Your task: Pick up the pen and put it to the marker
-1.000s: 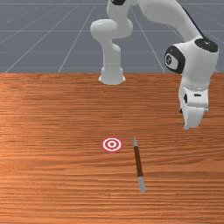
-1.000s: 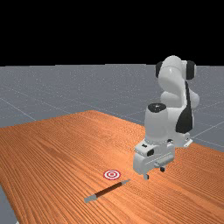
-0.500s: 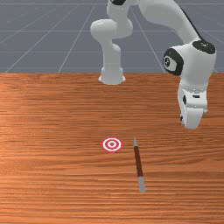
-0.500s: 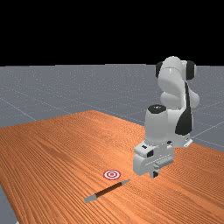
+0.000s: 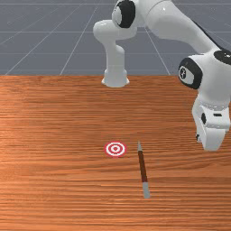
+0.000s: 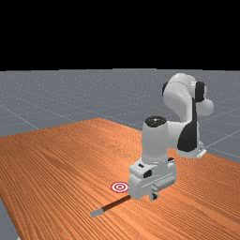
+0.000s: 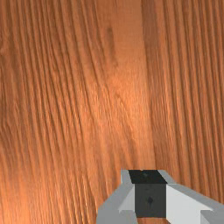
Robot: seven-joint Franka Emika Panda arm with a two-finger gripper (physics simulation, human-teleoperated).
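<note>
Step in hand (judged): approach to pen (image 5: 142,166), grasp yet to be made. Pen is lying flat on counter (image 5: 54,180), grey pointed end twd arm base, just beside marker (image 5: 115,149); marker is on the front view's left of that end.

Hand (image 6: 153,197): fingers (image 7: 188,201) brought together, nothing held btwn them. Must be opened b/f descent, else shaft may be struck or pushed. Hand to be carried over brown mid-shaft, turned so that fingers straddle shaft crosswise, then lowered straight. Closure to be done low & centred; off-centre grip would prob. let pen swing. Round-looking shaft may roll if nudged from one side. After lift, pointed end to be angled down & led to marker w/o dragging.

Views cf.: in far view, pointed end is covered by hand, so arrival might be wrongly assumed. In front view, whole pen is seen, w/ hand well off to the front view's right; lateral gap is thus best read there. Finger closure is best read from wrist view, w/ wood grain below.
</note>
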